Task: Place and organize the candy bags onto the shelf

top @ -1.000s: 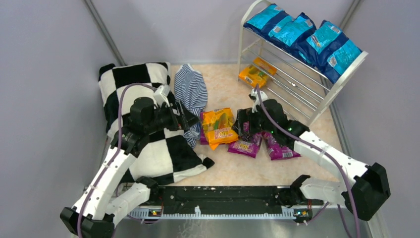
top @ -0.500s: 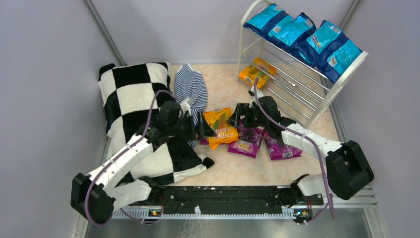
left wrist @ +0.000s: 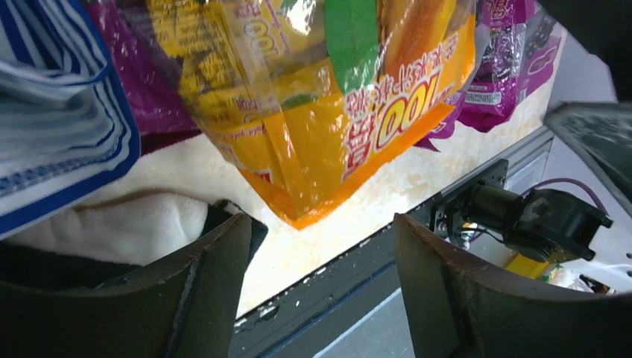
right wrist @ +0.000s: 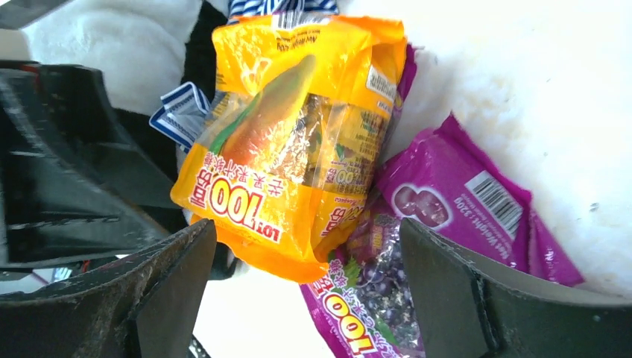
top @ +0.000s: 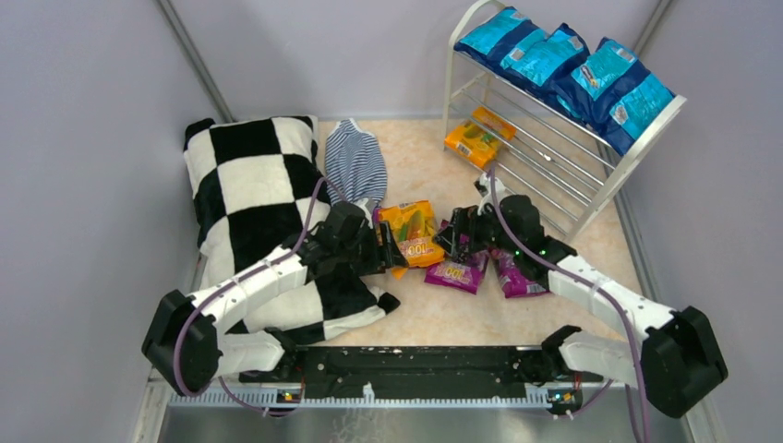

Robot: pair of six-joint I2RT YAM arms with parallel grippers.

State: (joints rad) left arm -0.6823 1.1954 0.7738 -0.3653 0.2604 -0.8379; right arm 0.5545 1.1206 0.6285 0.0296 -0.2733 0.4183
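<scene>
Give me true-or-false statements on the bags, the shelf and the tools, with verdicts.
Blue candy bags lie on the shelf's top tier. True.
The left tool is shut on the orange bag. False: its jaws stand open, the bag ahead of them.
The purple bags are on the shelf. False: they lie on the table beside the orange bag.
The striped cloth lies beside the checkered pillow. True.
The right tool is open. True.

White rod shelf stands back right, with blue bags overlapping in a row along its top tier and orange bags on a lower one. On the surface, one glossy orange bag lies flat, overlapping the purple bags beside it.
</scene>
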